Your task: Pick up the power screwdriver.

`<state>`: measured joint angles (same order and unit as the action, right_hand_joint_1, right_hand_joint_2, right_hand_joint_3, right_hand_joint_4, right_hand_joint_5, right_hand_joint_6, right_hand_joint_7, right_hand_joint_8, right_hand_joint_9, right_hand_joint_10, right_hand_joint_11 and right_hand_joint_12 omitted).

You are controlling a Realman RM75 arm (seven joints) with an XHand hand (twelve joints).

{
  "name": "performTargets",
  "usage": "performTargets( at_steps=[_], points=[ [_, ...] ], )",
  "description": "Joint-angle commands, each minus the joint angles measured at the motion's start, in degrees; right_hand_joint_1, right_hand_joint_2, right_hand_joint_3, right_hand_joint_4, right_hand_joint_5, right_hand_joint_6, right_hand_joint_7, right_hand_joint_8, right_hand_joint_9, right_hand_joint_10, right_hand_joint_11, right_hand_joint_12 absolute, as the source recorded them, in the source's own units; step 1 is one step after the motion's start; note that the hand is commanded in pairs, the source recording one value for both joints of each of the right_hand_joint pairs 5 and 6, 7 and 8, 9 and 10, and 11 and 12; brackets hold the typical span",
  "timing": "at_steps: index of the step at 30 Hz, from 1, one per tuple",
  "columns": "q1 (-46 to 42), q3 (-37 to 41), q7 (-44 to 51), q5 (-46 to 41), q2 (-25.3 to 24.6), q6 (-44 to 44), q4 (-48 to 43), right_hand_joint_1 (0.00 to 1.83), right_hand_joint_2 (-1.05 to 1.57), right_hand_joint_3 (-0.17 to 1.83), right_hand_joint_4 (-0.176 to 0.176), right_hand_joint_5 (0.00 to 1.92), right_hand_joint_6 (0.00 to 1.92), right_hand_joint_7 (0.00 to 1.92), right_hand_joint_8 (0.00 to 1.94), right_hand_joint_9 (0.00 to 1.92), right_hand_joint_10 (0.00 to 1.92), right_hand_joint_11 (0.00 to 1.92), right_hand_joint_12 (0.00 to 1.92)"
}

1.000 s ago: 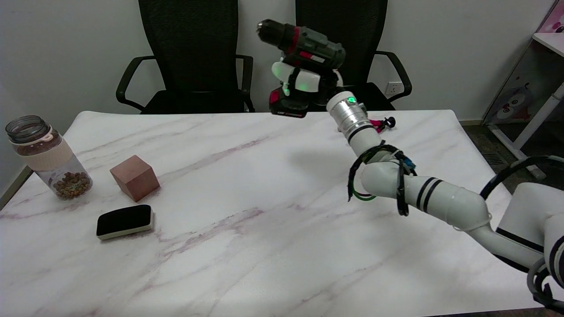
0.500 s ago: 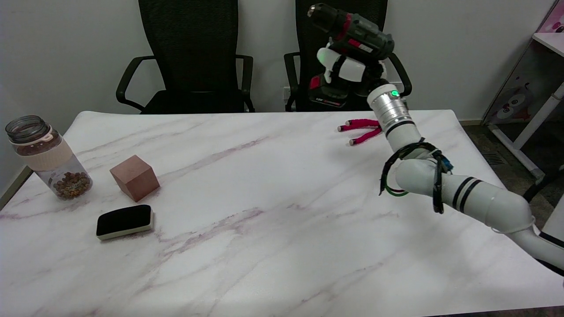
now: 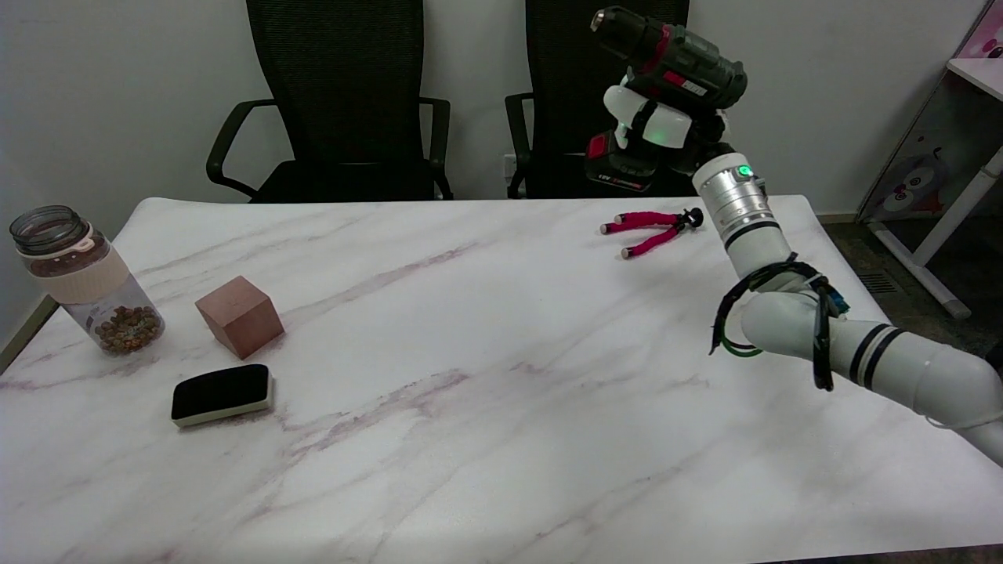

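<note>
Power screwdriver (image 3: 672,56) aloft in the right hand's (image 3: 657,125) grasp, above a marble-patterned table (image 3: 470,376), black chairs (image 3: 337,94) behind.

On the table (image 3: 486,439), a jar (image 3: 78,282) stands at the far left, a cube (image 3: 239,316) just right of it and an eraser (image 3: 222,394) nearer. A small tripod (image 3: 650,229) lies far right. Above it, the right hand (image 3: 658,125) holds the power screwdriver (image 3: 666,66). Two chairs (image 3: 345,94) stand behind.

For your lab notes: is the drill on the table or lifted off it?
Lifted: the right hand holds the drill well above the table.
</note>
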<state>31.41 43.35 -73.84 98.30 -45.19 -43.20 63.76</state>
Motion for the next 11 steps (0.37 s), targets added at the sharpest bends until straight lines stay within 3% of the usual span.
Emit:
performTargets(
  at_steps=[1,11],
  points=[
    [-6.27,0.62,-0.08,5.19,5.86,-7.55,4.72,1.09,1.32,0.75,0.043,1.56,1.56,1.56,1.56,1.92,1.92,1.92,1.92],
    [-9.61,0.71,-0.11,7.15,6.89,-9.25,5.65,1.08,1.32,0.75,0.04,1.54,1.54,1.54,1.54,1.92,1.92,1.92,1.92]
  ],
)
